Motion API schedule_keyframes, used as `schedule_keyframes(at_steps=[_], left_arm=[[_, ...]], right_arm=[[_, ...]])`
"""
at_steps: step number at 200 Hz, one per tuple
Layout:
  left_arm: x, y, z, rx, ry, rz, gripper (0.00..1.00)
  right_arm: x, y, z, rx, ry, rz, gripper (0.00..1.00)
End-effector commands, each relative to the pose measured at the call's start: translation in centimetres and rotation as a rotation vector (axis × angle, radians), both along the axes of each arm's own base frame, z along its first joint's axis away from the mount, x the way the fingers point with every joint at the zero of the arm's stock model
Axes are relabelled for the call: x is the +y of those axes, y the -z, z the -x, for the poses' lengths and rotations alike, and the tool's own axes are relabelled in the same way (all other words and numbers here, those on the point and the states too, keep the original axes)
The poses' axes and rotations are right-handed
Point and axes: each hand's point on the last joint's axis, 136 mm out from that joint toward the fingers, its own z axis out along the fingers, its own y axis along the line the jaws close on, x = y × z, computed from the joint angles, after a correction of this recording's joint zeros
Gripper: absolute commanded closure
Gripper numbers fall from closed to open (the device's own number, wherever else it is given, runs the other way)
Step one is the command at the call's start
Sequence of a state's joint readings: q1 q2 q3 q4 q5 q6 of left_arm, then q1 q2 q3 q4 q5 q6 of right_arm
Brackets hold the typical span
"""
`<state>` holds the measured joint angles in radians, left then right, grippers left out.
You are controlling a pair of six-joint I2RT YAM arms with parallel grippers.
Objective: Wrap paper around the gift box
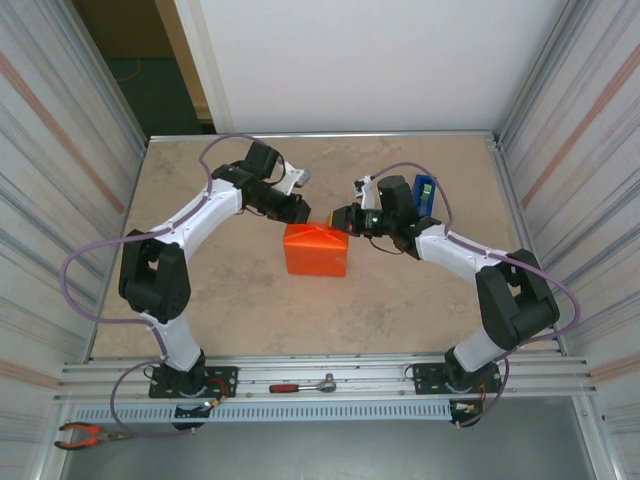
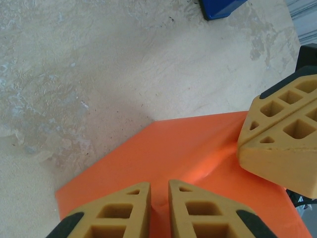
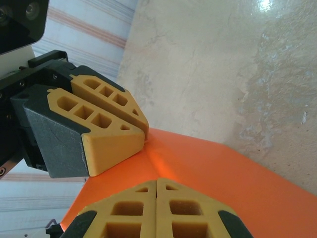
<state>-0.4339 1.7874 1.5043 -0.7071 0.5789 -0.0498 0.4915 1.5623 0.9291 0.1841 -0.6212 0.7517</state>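
Note:
The orange paper (image 1: 316,250) covers a box shape at mid-table, folded up to a ridge on top; the gift box itself is hidden under it. My left gripper (image 1: 300,213) is at the top far-left edge of the wrapped shape. In the left wrist view its fingers (image 2: 129,198) stand a narrow gap apart with the paper (image 2: 183,148) showing between them. My right gripper (image 1: 340,218) is at the top right edge. It is shut (image 3: 157,181), its tips just over the paper (image 3: 223,183), facing the left gripper (image 3: 141,134) across the ridge.
A blue tape dispenser (image 1: 423,190) stands behind the right arm, also at the top of the left wrist view (image 2: 220,6). A red-handled tool (image 1: 300,385) lies on the front rail and pliers (image 1: 85,435) below it. Ribbed walls close in both sides.

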Motion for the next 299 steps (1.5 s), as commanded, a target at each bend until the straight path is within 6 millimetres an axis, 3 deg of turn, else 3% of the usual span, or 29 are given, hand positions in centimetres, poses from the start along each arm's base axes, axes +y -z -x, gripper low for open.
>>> schedule_keyframes(at_steps=[1, 89, 165, 209, 238, 274, 299], left_arm=[[-0.6, -1.1, 2.1, 0.008, 0.062, 0.017, 0.83], [-0.7, -2.3, 2.9, -0.036, 0.068, 0.038, 0.80], [-1.5, -1.6, 5.7, -0.028, 0.129, 0.020, 0.81], [-1.1, -1.5, 6.2, -0.077, 0.148, 0.000, 0.81], [-0.9, -0.7, 6.6, -0.087, 0.165, -0.030, 0.81], [-0.9, -0.1, 6.8, -0.083, 0.177, -0.060, 0.81], [-1.0, 0.1, 6.9, -0.079, 0.179, -0.063, 0.81]], right_arm=[[-2.8, 9.4, 4.5, 0.324, 0.035, 0.211, 1.00], [-2.9, 9.5, 4.6, 0.327, 0.037, 0.212, 1.00], [-2.8, 9.5, 4.6, 0.329, 0.038, 0.212, 1.00], [-2.7, 9.1, 4.3, 0.327, 0.039, 0.210, 1.00], [-2.2, 7.0, 3.3, 0.299, 0.032, 0.192, 1.00], [-1.5, 1.6, 1.5, 0.202, 0.028, 0.148, 1.00], [-1.1, -1.4, 1.3, 0.146, 0.016, 0.130, 1.00]])
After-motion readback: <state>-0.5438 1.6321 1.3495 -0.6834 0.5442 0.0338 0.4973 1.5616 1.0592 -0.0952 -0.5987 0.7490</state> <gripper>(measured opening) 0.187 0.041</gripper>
